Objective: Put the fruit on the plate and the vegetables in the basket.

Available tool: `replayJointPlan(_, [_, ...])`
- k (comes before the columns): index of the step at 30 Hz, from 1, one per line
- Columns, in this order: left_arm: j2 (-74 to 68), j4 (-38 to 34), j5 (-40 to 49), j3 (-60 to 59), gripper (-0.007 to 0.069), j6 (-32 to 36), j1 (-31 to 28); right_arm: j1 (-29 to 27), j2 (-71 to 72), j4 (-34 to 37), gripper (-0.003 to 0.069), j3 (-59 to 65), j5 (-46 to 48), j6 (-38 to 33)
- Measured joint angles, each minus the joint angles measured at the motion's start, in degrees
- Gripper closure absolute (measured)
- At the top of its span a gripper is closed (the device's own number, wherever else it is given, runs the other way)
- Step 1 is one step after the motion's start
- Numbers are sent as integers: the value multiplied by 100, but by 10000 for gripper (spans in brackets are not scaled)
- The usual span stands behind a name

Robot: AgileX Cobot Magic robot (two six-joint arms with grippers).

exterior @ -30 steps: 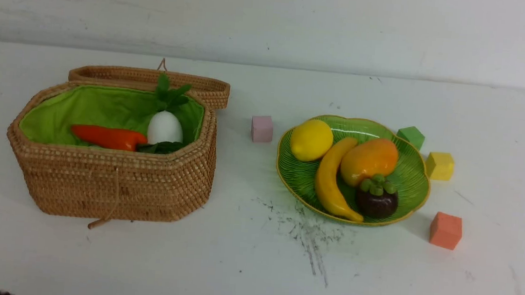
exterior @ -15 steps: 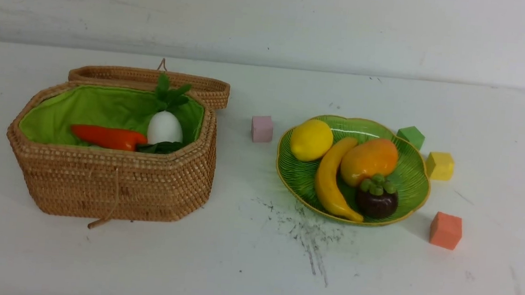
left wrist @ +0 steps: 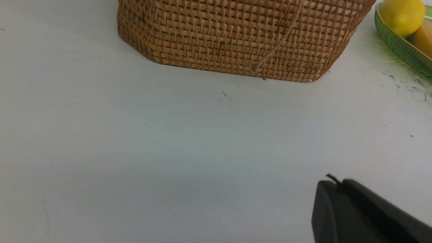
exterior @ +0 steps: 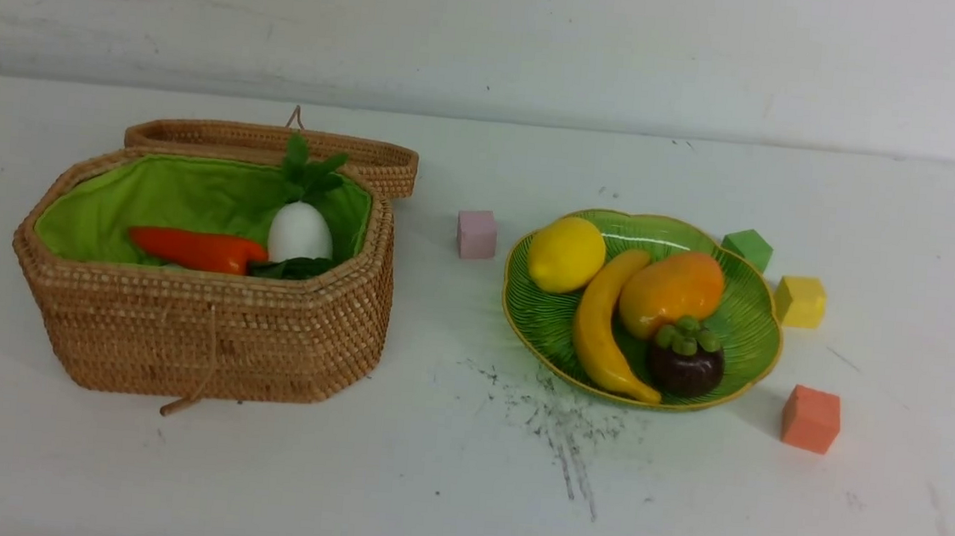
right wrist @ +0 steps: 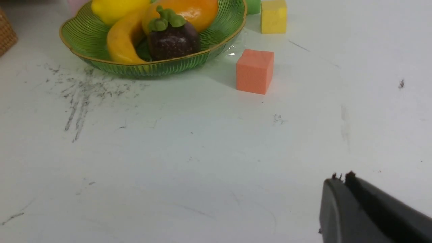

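White tabletop (exterior: 443, 487) lies bare before the basket (exterior: 207, 340); plate (exterior: 757, 341) sits beside it. Left gripper (left wrist: 332, 184) and right gripper (right wrist: 341, 180) hover clenched, empty.

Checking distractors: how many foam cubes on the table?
4. Pink cube between basket and plate; green cube and yellow cube beyond the plate; orange cube right-front. None seems hidden.
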State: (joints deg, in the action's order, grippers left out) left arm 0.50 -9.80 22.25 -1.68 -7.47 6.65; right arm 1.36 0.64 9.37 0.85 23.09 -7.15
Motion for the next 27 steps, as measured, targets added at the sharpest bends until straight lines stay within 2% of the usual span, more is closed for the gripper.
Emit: replayJointPlan(27, [0, 0, 4, 0, 634, 0, 0, 0, 0, 0, 601, 0, 0, 0])
